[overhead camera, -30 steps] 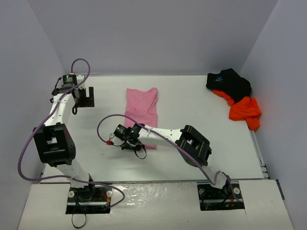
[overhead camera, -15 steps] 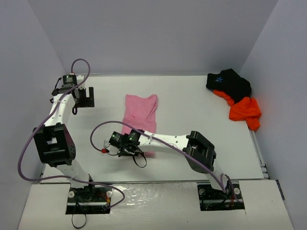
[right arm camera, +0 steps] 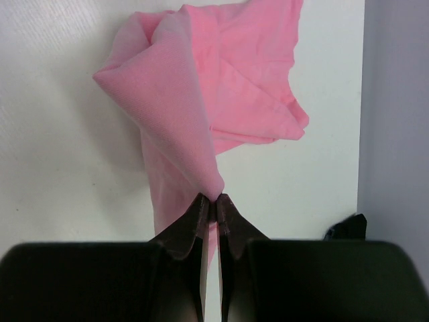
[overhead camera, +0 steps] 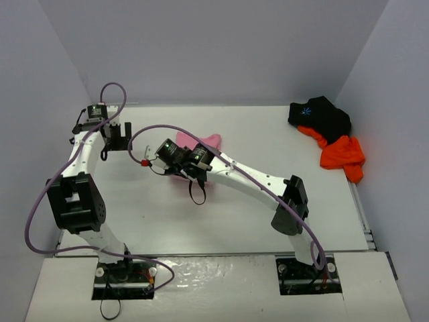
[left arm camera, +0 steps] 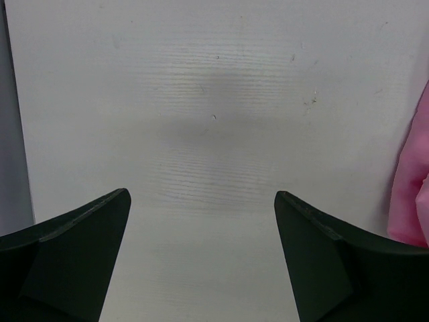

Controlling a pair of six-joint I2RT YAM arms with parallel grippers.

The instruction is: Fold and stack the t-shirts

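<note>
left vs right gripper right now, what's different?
The left gripper is open and empty over the table; the right gripper is shut on a fold of the pink t-shirt. The left gripper sits far left; the right gripper is mid-table. Both have dark fingers.

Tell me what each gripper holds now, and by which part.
The right gripper is shut on the pink t-shirt, pinching a pointed tip of its cloth between the fingertips. The left gripper is open and holds nothing.
</note>
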